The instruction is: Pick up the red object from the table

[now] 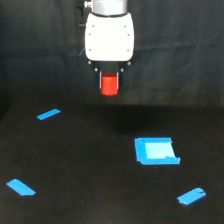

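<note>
Exterior view: gripper hanging from white arm housing near top centre, fingers pointing down, clamped narrow on the red object. Dark fingers flanking the upper sides of the red object, touching it on both sides; exact fingertip contact too small and blurred to judge further. Red object upright, short and cylinder-like, bright red-orange, lower half showing below the fingers. Held clear of the table, with a dark gap between its underside and the black surface; no contact with anything but the gripper.

Placed relative to the blue square patch: gripper and red object up and toward the exterior view's left of it, well apart, above the far edge of the table. Blue square patch lying flat on the table, paler in its middle, with a slightly ragged lower edge toward the exterior view's right.

Blue tape strip far to the exterior view's left of the patch and a little farther back, lying at a slant. Second blue tape strip also far to the exterior view's left of the patch but nearer the camera, angled the other way. Third blue tape strip just nearer the camera than the patch and slightly toward the exterior view's right, near it but not touching.

Black backdrop behind the arm, rising from the far edge of the table.
</note>
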